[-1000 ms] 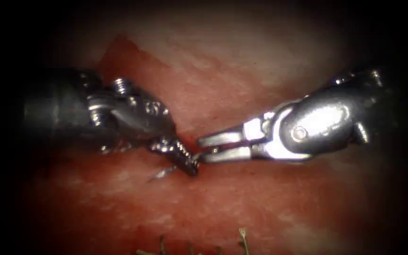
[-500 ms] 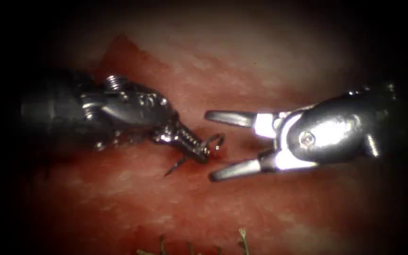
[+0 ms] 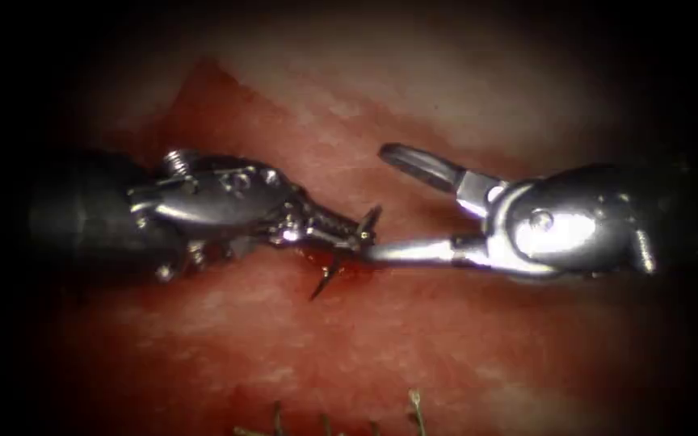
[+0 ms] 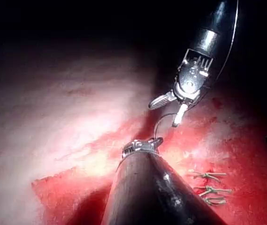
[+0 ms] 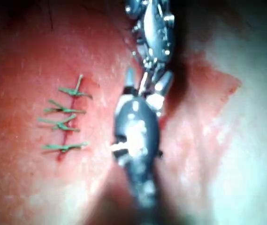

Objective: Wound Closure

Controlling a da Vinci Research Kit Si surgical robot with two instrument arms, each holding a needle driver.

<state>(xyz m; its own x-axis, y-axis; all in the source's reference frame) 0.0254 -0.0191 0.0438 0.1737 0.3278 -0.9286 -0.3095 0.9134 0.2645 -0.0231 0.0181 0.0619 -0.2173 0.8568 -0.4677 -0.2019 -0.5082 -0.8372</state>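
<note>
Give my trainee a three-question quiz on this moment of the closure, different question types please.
1. True or false: the right tool has its jaws open.
2. Which tool holds the needle? A) left tool B) right tool C) neither
3. Fill in: the tied stitches have green ____ ends.

Key: 1 true; 2 A, gripped along its curve, with its point showing just below the jaws over the tissue; 3 thread.

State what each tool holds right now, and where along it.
The left end effector is shut on the curved needle near mid-curve, its point hanging free over the tissue. The right end effector is open, holding nothing.
</note>
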